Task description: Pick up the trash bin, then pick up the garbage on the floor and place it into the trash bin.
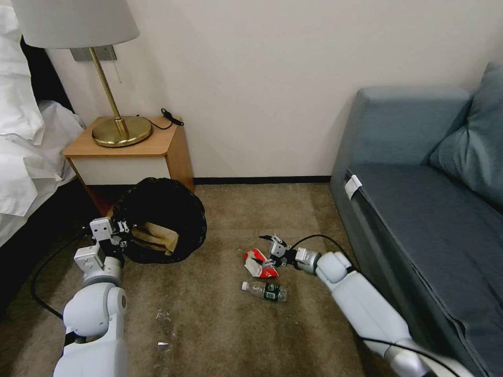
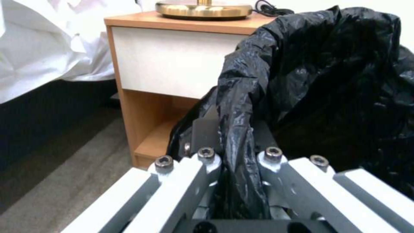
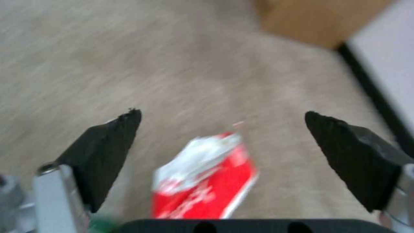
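Three pieces left: packet (image 1: 260, 263) and bottle (image 1: 264, 291) lie on the carpet (image 1: 220, 324) mid-floor, near the sofa (image 1: 419, 220), a clear plastic wrapper nearer the robot; a brown paper bag (image 1: 157, 238) sits inside the bin (image 1: 160, 220)
Bin: tipped with its mouth toward the robot, just before the nightstand (image 1: 133, 154); left gripper (image 1: 116, 230) is clamped on its bagged rim
Step in hand: fetching the packet; right gripper (image 1: 276, 250) hovers at it, fingers wide apart
Next move, as I judge: lower so the pads straddle the packet, close, then carry it to the bin's mouth
Right wrist view adds: packet (image 3: 205, 181) lies centred between the fingers (image 3: 103, 152), untouched
Left wrist view adds: black liner (image 2: 241, 136) pinched between shut fingers (image 2: 202, 129)
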You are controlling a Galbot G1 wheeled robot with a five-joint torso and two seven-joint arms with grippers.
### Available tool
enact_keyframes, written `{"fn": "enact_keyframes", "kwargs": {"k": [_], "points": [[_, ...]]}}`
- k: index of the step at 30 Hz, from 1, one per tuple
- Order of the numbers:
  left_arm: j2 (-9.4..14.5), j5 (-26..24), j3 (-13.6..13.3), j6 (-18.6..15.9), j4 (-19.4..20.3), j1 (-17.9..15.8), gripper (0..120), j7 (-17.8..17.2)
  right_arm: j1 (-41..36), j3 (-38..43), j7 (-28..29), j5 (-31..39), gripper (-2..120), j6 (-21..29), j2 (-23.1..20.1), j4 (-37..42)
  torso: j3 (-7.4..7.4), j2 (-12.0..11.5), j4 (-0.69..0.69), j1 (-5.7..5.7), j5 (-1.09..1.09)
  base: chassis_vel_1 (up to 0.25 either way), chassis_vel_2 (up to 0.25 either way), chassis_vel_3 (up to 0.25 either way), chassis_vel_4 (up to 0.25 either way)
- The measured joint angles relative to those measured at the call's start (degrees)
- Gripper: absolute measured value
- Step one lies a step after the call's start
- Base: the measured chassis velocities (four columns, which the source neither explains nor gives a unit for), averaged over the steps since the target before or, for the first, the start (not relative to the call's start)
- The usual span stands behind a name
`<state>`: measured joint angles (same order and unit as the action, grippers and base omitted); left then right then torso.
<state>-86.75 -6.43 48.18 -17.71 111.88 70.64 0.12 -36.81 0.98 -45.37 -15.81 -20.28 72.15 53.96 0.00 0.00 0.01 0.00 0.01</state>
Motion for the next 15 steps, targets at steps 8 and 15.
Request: {"fn": "enact_keyframes", "kwargs": {"k": [8, 15], "points": [[-0.1, 0.0, 0.5, 0.0, -0.1, -0.2, 4, 0.0, 0.1, -0.1, -7.5, -2.9, 100, -0.7, 0.5, -1.9, 0.00, 0.0, -0.01, 0.00, 0.00, 0.000, 0.000, 0.000, 0.000], [-0.5, 0.1, 0.4, 0.0, -0.2, -0.2, 4, 0.0, -0.2, -0.5, -8.6, -2.2, 100, 0.5, 1.0, -3.9, 0.00, 0.0, -0.01, 0.00, -0.01, 0.000, 0.000, 0.000, 0.000]]}}
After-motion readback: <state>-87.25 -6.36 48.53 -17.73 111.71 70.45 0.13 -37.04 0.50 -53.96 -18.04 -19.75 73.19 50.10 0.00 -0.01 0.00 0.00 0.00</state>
